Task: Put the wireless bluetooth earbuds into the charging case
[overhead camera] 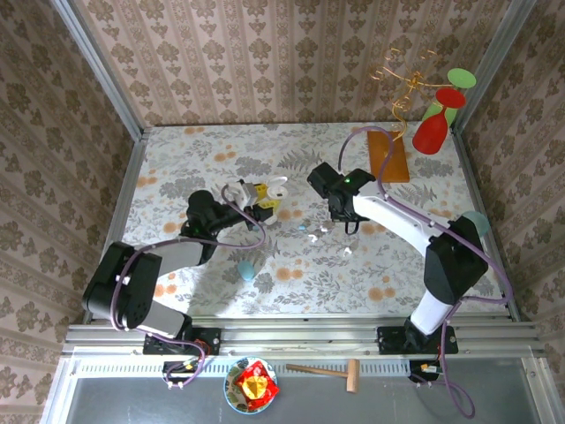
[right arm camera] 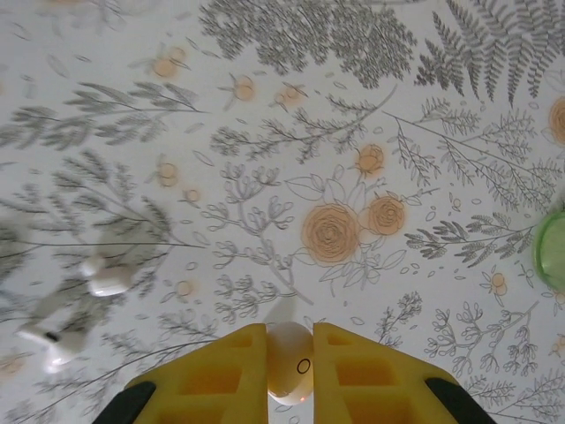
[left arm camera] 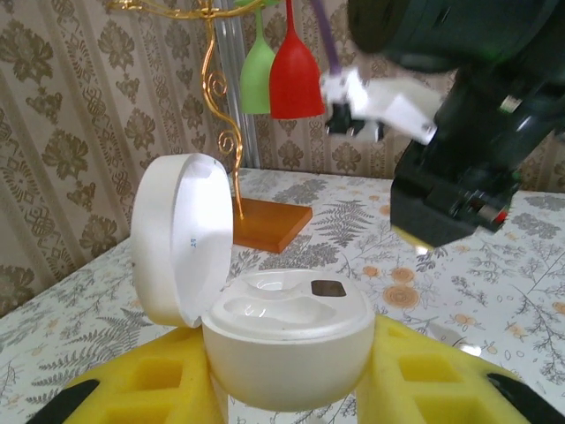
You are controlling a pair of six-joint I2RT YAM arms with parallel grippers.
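Left hand (overhead camera: 265, 200): closed on the white charging case (left arm camera: 287, 340). Its yellow pads press the lower shell from both sides, which keeps the case steady with its mouth up.
Lid (left arm camera: 181, 238): swung back on its hinge and standing nearly upright. That leaves the way in from above unblocked.
Wells (left arm camera: 265, 309): both look empty, so the case seems ready to take an earbud.
Right hand (right arm camera: 291, 389): almost fully closed, pinching a held earbud (right arm camera: 289, 358). The earbud's rounded white body shows between the yellow pads, over bare bench (right arm camera: 335, 132).
Spacing: in the top view the right hand is near the case on its right, but clear of it.
Loose earbuds (right arm camera: 108, 281): two white ones lie on the bench beside each other, off to one side of the right hand, probably waiting their turn.
Light blue case (overhead camera: 247, 269): lies on the bench by the left arm, out of the way.
Step, as I judge it: the earbud is to be brought over to the case.
Next move calls for: a fine line-up of the earbud with its well, since the grip is small and the well is snug.
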